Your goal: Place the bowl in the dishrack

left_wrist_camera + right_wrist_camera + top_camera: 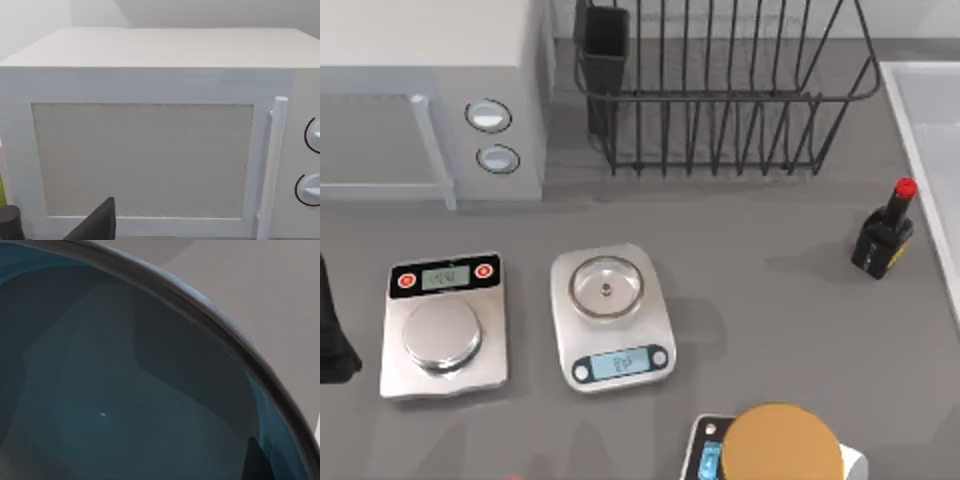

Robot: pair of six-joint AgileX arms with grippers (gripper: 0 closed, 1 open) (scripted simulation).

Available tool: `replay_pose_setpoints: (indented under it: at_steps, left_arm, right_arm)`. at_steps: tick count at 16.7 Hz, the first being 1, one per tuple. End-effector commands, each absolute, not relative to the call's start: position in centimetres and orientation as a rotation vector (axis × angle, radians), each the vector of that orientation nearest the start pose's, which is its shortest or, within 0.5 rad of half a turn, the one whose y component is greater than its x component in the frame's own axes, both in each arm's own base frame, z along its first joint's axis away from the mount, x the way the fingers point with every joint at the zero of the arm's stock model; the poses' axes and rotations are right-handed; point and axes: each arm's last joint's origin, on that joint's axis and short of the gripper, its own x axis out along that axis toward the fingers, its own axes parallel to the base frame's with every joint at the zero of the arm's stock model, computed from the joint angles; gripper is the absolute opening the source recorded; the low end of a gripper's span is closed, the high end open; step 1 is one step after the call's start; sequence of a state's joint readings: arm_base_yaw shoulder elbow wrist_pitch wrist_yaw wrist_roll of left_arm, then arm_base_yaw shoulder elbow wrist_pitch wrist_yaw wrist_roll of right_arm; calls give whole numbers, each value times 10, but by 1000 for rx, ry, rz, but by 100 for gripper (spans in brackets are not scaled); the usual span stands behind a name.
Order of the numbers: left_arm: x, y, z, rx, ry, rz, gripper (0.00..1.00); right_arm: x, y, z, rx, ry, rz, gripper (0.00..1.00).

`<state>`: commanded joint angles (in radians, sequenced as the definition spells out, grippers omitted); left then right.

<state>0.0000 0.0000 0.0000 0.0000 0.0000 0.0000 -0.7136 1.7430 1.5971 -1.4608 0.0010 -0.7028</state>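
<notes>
The bowl point(125, 390) lies very close under the right wrist camera, its blue-teal inside bounded by a dark rim point(210, 310) that curves across the grey table. A dark part of my right gripper point(256, 462) sits at the bowl's inner wall. The dishrack point(720, 97), black wire with upright bars, stands at the back centre-right of the table, with its black utensil cup point(605, 50) at its left corner. My left arm point(332, 335) rests at the table's left edge, facing the microwave.
A white microwave point(430, 90) fills the back left. Two scales point(445, 325) point(612, 320) sit mid-table, the right one holding a clear glass dish point(606, 288). A tan disc point(782, 445) lies on a scale at the front. A red-capped dark bottle point(885, 235) stands right, near a white basin point(930, 120).
</notes>
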Motion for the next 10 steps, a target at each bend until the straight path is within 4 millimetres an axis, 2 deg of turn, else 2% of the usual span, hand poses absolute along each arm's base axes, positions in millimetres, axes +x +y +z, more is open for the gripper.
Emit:
replay_pose_setpoints:
  at_steps: [2,4,10]
  left_arm:
    - [106,-1,160,0,0,0,100]
    - [106,-1,160,0,0,0,100]
    - [106,-1,160,0,0,0,100]
  right_arm:
    - [238,-200,312,15,1583,0,0]
    - [234,-196,327,7,1571,-8,0]
    - [237,-194,329,-6,1567,-13,0]
